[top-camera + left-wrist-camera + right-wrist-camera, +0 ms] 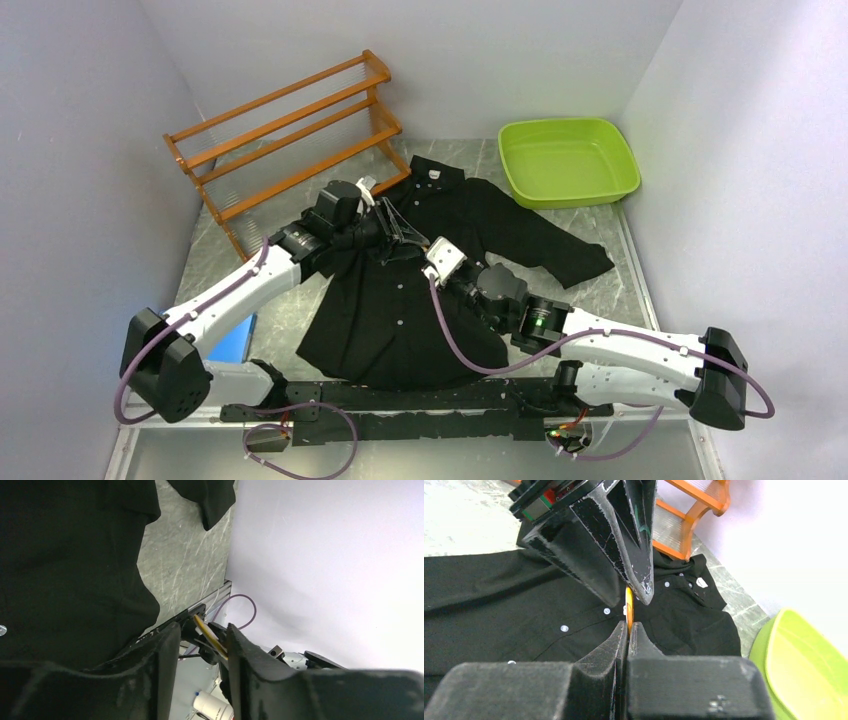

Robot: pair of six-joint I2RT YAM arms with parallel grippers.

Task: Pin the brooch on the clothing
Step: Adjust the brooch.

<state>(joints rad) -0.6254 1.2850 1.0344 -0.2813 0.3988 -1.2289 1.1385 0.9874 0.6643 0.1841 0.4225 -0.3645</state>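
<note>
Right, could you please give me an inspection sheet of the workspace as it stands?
Surface: grey marbled table, scratched.
Job's things: black shirt laid out buttons up; yellow brooch held edge-on over it.
Clutter: wooden rack far left; green tub far right; blue item near left.
Grippers: right gripper shut on the brooch; left gripper open, fingers either side of it.
Cables: purple cables hang in loose loops.
Surroundings: pale walls on three sides.

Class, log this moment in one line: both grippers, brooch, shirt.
left gripper open around brooch | right gripper shut on brooch | brooch above shirt, not yet pinned | shirt spread on table
</note>
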